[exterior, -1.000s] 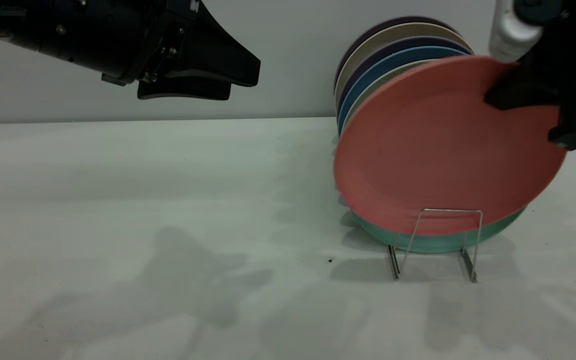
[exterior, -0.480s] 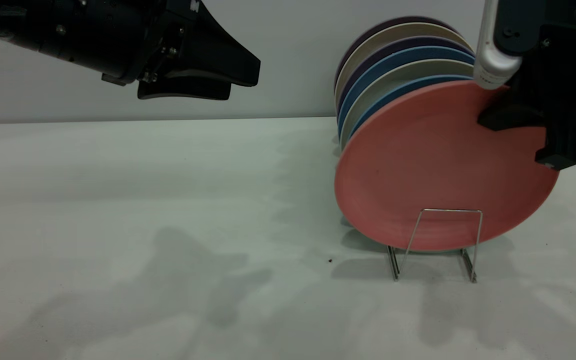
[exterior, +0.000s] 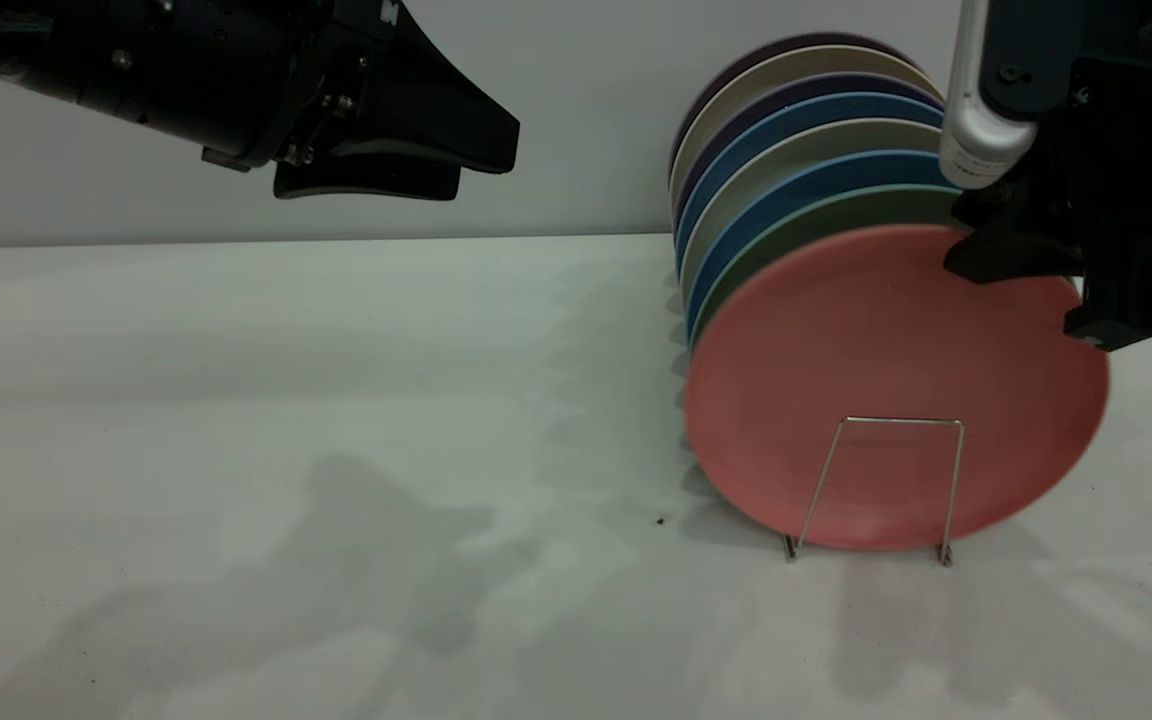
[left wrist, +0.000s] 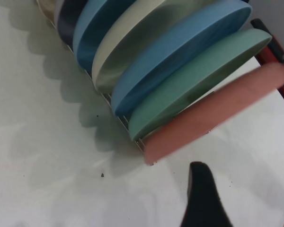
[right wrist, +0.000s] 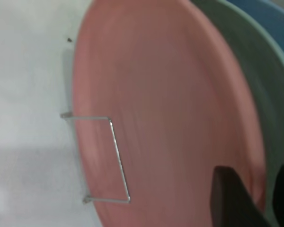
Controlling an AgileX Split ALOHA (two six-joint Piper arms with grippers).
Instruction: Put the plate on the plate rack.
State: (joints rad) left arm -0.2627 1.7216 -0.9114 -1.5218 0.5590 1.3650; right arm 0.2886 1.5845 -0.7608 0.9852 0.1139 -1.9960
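Observation:
The salmon-pink plate [exterior: 886,390] stands upright in the front slot of the wire plate rack [exterior: 901,420], its lower edge down behind the front loop. My right gripper [exterior: 1036,260] is opening at the plate's upper right rim. In the right wrist view, one finger [right wrist: 232,198] lies on the plate's [right wrist: 170,118] face and the other behind its rim, with the rack's loop [right wrist: 118,161] in front. The left wrist view shows the plate [left wrist: 213,118] edge-on at the row's end. My left gripper [exterior: 486,165] hangs high at the far left, open and empty.
Behind the pink plate stand a teal-green plate [exterior: 836,215], blue plates [exterior: 806,180] and several cream and dark ones, all in the rack. A grey wall runs along the table's back edge. A small dark speck [exterior: 659,521] lies on the white table left of the rack.
The right gripper has lowered the pink plate from above the rack down into the front slot, in front of the teal-green plate. The left arm has not moved.

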